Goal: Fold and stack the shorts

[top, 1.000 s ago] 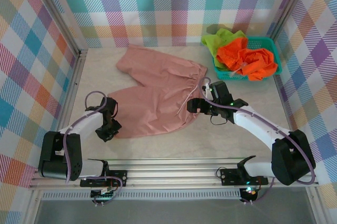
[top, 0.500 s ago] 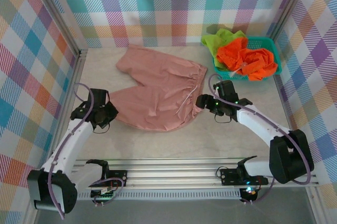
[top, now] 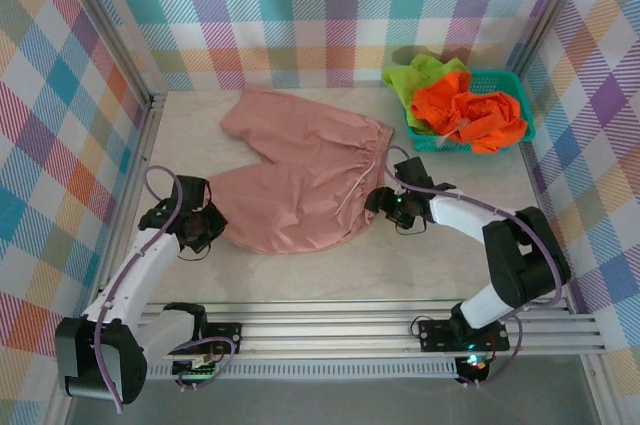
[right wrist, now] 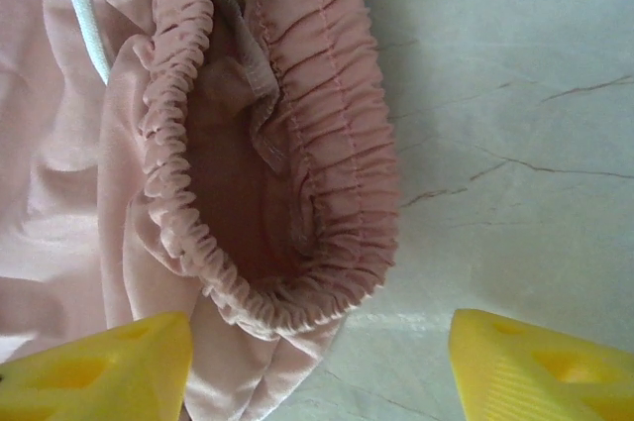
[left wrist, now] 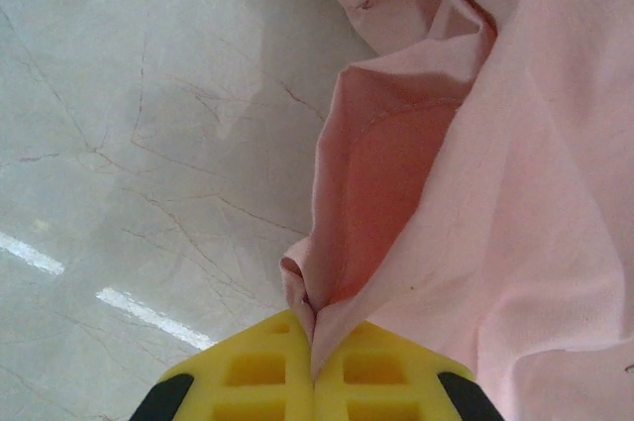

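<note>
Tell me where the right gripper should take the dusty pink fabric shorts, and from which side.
Grip the dusty pink fabric shorts at the rounded end of the gathered elastic waistband. Come straight down from above, with one of the right gripper's fingers on each side. The thick band seems to bulge into an open loop there, probably giving a firm double layer to pinch.

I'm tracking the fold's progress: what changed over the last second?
The left fingers, shut on the pink shorts' leg hem, rose and shifted slightly away, taking the hem along. The right fingers narrowed around the waistband without gripping it yet. The basket with the orange shorts and green shorts stayed put.
</note>
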